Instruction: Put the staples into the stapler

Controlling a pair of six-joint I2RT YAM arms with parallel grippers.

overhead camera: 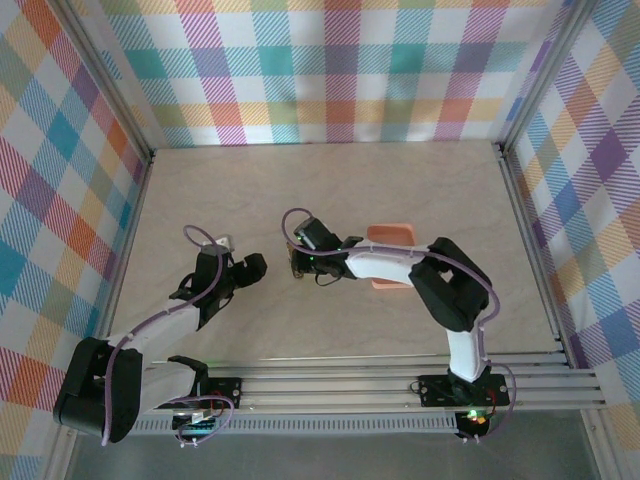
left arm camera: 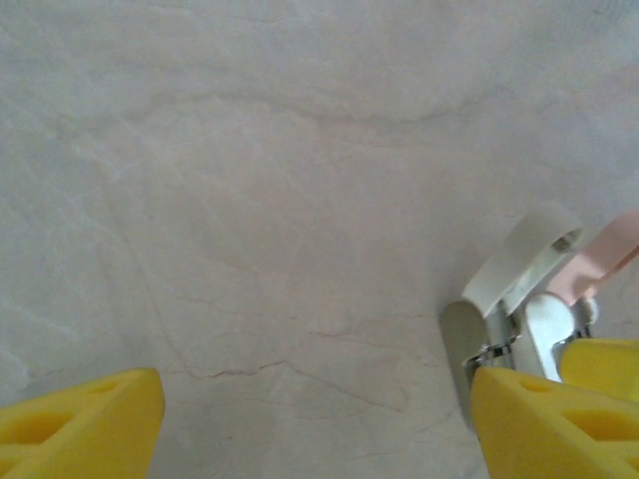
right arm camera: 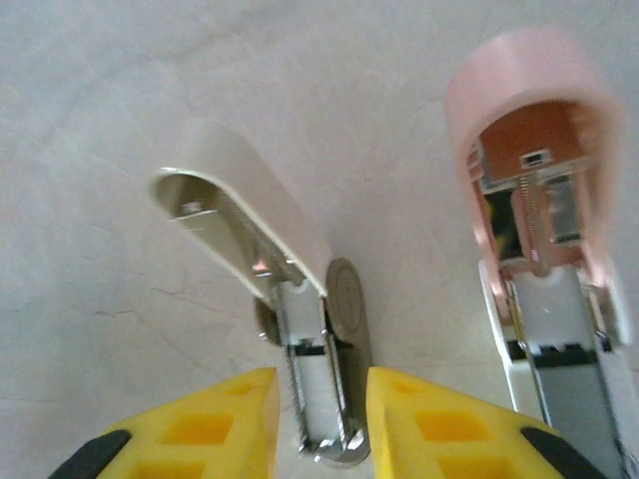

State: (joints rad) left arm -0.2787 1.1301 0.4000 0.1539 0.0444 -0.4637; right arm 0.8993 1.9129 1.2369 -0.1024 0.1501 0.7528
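The stapler [right arm camera: 318,384] lies opened out on the table. Its white arm [right arm camera: 250,195] is lifted off a silvery metal channel, and a second, pink stapler [right arm camera: 529,70] with a spring inside is splayed open to the right. My right gripper [right arm camera: 319,429] is low over it, jaws slightly open, and the metal channel stands between the yellow fingers with a thin gap on each side. My left gripper [left arm camera: 315,439] is open and empty just left of the stapler [left arm camera: 529,289], whose parts show beyond its right finger [left arm camera: 559,419]. Both grippers face each other at mid-table, left gripper [overhead camera: 252,268] and right gripper [overhead camera: 296,264]. The staples are out of view.
An orange tray [overhead camera: 392,236] sits right of centre, partly under the right arm. Plaid walls close in the pale marble-patterned table [overhead camera: 330,180] on three sides. A metal rail [overhead camera: 400,375] runs along the near edge.
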